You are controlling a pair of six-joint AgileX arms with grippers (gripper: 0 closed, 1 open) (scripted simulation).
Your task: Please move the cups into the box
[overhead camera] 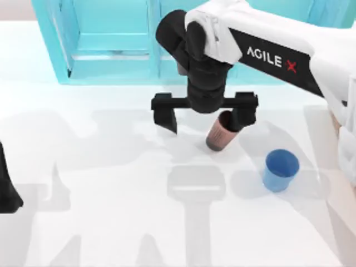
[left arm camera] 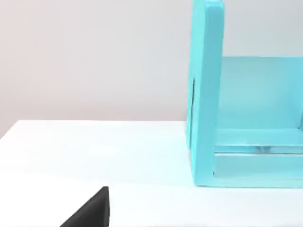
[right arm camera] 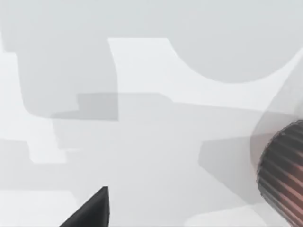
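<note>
Rendered simulation: blank white table

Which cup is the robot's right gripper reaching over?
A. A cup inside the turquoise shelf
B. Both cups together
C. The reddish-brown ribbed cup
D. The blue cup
C: in the top view the open right gripper hangs over the reddish-brown cup, while the blue cup stands apart to its right.

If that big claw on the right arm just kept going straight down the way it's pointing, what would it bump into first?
Probably the reddish-brown cup: the right gripper hangs open, one finger right over the cup's rim. The other finger would reach bare table. Depth is hard to judge from above.
</note>
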